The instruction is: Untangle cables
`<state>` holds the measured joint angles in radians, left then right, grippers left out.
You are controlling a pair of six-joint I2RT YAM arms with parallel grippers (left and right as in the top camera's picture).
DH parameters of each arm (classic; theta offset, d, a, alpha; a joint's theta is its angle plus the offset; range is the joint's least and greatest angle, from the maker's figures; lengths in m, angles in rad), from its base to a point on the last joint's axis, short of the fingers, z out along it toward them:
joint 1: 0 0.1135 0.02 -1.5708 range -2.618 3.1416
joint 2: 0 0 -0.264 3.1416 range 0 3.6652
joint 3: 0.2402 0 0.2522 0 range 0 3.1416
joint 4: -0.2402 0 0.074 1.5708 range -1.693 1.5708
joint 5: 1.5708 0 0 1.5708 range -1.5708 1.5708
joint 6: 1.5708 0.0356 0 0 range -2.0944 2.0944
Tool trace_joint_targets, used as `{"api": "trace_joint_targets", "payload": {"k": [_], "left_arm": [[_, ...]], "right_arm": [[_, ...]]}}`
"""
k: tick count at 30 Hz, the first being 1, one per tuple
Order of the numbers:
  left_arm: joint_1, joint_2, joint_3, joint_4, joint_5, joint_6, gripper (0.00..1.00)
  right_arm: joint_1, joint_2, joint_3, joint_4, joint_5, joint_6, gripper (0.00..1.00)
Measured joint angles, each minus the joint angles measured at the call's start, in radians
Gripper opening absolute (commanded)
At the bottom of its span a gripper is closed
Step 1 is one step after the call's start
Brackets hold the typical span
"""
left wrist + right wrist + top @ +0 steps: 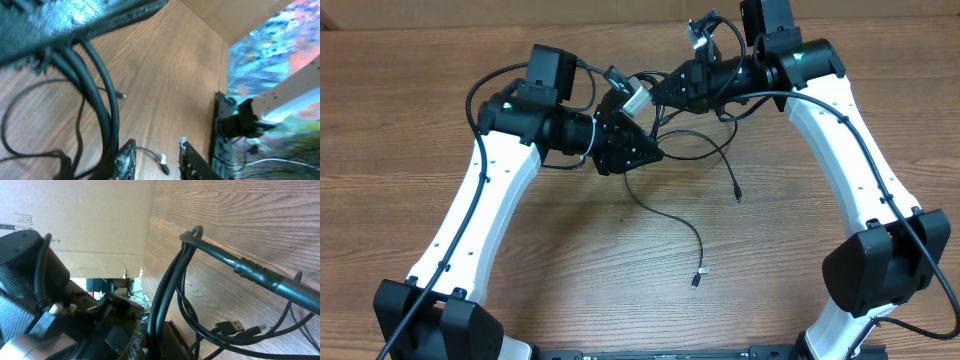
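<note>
My right gripper [156,342] is pinching the cables [169,280], strands running straight out from its tips. Just beside the right gripper, my left gripper [155,162] is hanging open, bundle passing outside one finger [125,159]. Loose tails are trailing away from the right gripper across the table [520,250]; I'm judging left nearer them.

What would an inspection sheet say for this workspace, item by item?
Surface: wooden table, brown grain.
Job's things: thin black cables looped together between the two grippers; loose plug ends lie on the wood.
Clutter: nothing seen.
Grippers: left gripper open; right gripper appears shut on the cables.
Cables: thick black arm cable runs along the right arm.
Surroundings: cardboard wall behind the table.
</note>
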<state>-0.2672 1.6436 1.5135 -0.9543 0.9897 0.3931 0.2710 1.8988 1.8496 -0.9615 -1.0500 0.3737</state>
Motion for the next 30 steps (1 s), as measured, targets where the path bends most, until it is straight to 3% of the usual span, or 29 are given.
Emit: {"api": "trace_joint_targets", "payload": {"k": [24, 26, 30], "left_arm": [[-0.001, -0.05, 0.045, -0.047, -0.298, -0.039, 0.37], [-0.001, -0.051, 0.046, -0.034, -0.321, -0.04, 0.46], [-0.002, -0.05, 0.047, -0.01, -0.343, -0.046, 0.45]], "right_arm": [[0.0, 0.0, 0.0, -0.024, -0.001, 0.0, 0.04], [0.0, 0.0, 0.0, -0.024, -0.001, 0.0, 0.04], [0.0, 0.0, 0.0, -0.027, -0.001, 0.0, 0.04]]}}
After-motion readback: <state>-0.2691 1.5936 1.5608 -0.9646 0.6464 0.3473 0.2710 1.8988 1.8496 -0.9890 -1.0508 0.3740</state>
